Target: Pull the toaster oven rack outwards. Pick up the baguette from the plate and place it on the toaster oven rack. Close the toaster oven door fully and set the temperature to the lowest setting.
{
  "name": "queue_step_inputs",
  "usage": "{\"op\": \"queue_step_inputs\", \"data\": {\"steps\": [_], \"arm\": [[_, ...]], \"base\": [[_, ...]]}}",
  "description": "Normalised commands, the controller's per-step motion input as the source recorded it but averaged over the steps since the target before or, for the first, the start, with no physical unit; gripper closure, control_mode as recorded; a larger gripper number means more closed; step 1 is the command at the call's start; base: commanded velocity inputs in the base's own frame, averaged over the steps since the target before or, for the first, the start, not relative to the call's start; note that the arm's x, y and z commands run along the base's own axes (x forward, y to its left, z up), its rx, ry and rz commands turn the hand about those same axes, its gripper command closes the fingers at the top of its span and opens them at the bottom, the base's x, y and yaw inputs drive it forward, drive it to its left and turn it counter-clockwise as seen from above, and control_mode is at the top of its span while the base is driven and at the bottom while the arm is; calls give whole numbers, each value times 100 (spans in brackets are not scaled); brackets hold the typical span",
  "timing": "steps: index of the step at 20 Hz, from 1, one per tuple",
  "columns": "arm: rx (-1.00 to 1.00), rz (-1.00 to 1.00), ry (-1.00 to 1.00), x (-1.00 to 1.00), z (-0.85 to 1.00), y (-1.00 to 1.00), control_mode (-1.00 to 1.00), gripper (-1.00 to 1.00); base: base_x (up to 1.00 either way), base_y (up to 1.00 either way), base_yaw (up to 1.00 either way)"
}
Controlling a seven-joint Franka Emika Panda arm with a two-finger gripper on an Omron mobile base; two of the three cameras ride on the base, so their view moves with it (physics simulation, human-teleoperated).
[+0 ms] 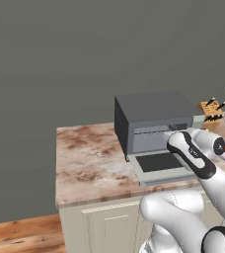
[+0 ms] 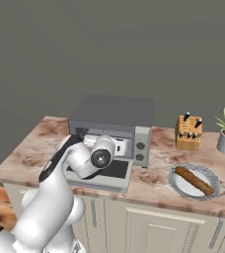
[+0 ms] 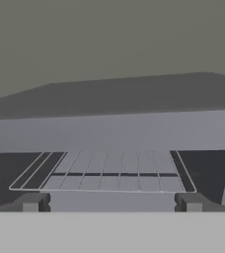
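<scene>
My gripper [image 3: 111, 201] gapes wide and empty, aimed into the toaster oven [image 2: 115, 118]. The rack [image 3: 104, 173] lies straight ahead, its front bar running crosswise between my fingertips [image 3: 31, 202].

no readable text, labels, brand marks or numbers anywhere; toaster oven [image 2: 115, 129] knobs unmarked

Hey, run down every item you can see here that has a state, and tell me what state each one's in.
toaster oven: open at the front
door: dropped down flat over the counter edge
rack: lying in the cavity, untouched
pincer: open, empty, facing the rack's front edge
baguette: lying on the plate
plate: on the counter, holding the baguette
knife block: upright, knives in
</scene>
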Motion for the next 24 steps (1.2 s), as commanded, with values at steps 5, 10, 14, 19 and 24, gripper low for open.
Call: {"op": "queue_step_inputs", "data": {"steps": [5, 10, 14, 19, 24], "arm": [[0, 0, 1, 16, -4, 3, -100, -100], [0, 0, 0, 9, -17, 0, -100, -100], [0, 0, 0, 10, -27, 0, -100, -100], [0, 0, 0, 9, -6, 0, -100, -100], [0, 0, 0, 12, 0, 0, -100, -100]], "base": [[0, 0, 0], [0, 0, 0], [0, 0, 0], [0, 0, 0], [0, 0, 0]]}}
